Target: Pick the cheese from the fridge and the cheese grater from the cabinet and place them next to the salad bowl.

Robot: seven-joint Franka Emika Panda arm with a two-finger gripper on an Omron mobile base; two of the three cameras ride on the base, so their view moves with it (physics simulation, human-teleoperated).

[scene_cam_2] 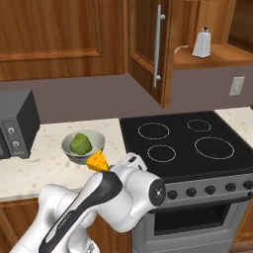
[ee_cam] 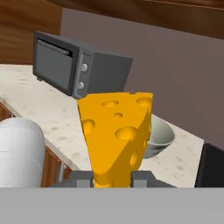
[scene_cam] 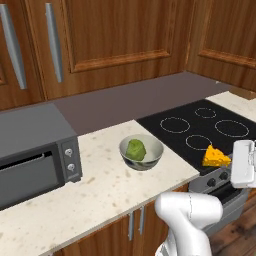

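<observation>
My gripper (ee_cam: pixel 113 178) is shut on the cheese (ee_cam: pixel 118 135), an orange-yellow wedge with holes, held upright above the counter's front edge. From the left the cheese (scene_cam: pixel 216 157) hangs over the stove's front left corner, right of the salad bowl (scene_cam: pixel 141 151), which holds a green lettuce lump. From the right the cheese (scene_cam_2: pixel 98 161) sits just in front of the salad bowl (scene_cam_2: pixel 83 146). The cheese grater (scene_cam_2: pixel 201 44) stands on the shelf of the open cabinet (scene_cam_2: pixel 148 49). The fridge is out of view.
A dark grey toaster oven (scene_cam: pixel 35 150) stands on the counter left of the bowl. A black stove top (scene_cam_2: pixel 188 141) lies to the bowl's right. The speckled counter (scene_cam: pixel 100 195) has bare room around the bowl. Closed wooden wall cabinets (scene_cam: pixel 115 35) hang behind.
</observation>
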